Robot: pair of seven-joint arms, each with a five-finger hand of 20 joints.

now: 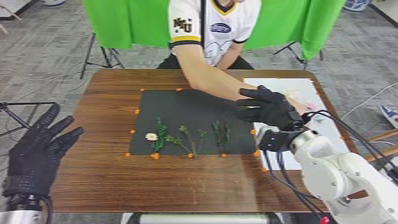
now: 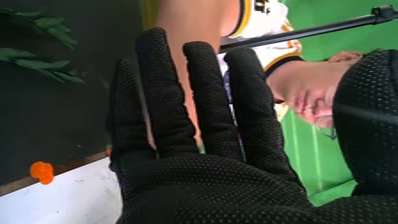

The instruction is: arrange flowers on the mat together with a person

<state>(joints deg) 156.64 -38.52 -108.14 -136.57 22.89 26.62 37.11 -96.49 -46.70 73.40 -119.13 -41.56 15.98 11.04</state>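
Mat [image 1: 182, 112], one white flower [image 1: 151, 136] on it, two robot hands [image 1: 40, 150]

A brown wooden table [image 1: 107, 100] stands on a grey floor [image 1: 53, 55], with small orange dots [image 1: 155, 156] spread over its top. Beyond its far edge hangs a green cloth [image 1: 133, 25], also behind the pole [image 2: 338, 31] in the wrist view. Dark stand legs [image 1: 87, 65] show below the cloth's left part. A blue-and-white object [image 1: 356, 4] sits at the head view's top right; a pale cable [image 1: 371, 96] crosses the floor on the right.
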